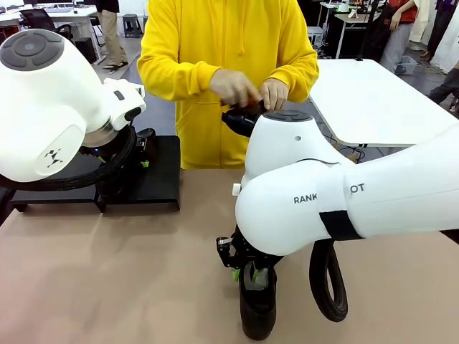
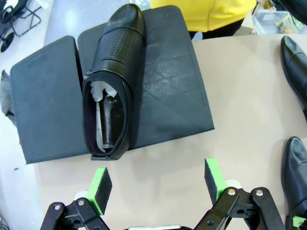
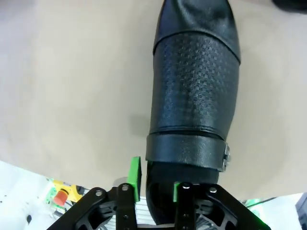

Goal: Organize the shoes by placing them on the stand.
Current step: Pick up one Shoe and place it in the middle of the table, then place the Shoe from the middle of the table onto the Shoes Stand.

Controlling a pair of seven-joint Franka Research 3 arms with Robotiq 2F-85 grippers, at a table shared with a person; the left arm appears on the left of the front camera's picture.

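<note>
My right gripper (image 3: 156, 181) is down on the loose shoe (image 3: 196, 96), which lies on the table (image 3: 72, 86). The heel collar sits right at the fingertips. One green pad is outside the leather wall and the other seems to be inside the opening, and the toe runs away ahead of the fingers. The pads stand a little apart, and I cannot tell whether they bite on the collar or are slack.

My left gripper (image 2: 157, 186) hangs with its jaws wide and nothing between them. Straight ahead of its fingers is the stand (image 2: 177, 91), and the racked shoe (image 2: 112, 81) already lies on it.

I judge the step in hand is the grasp of the loose shoe. Next I need a firm pinch on that collar. Then comes a lift and a carry to a bare panel beside the racked shoe, toe lined up the same way.
</note>
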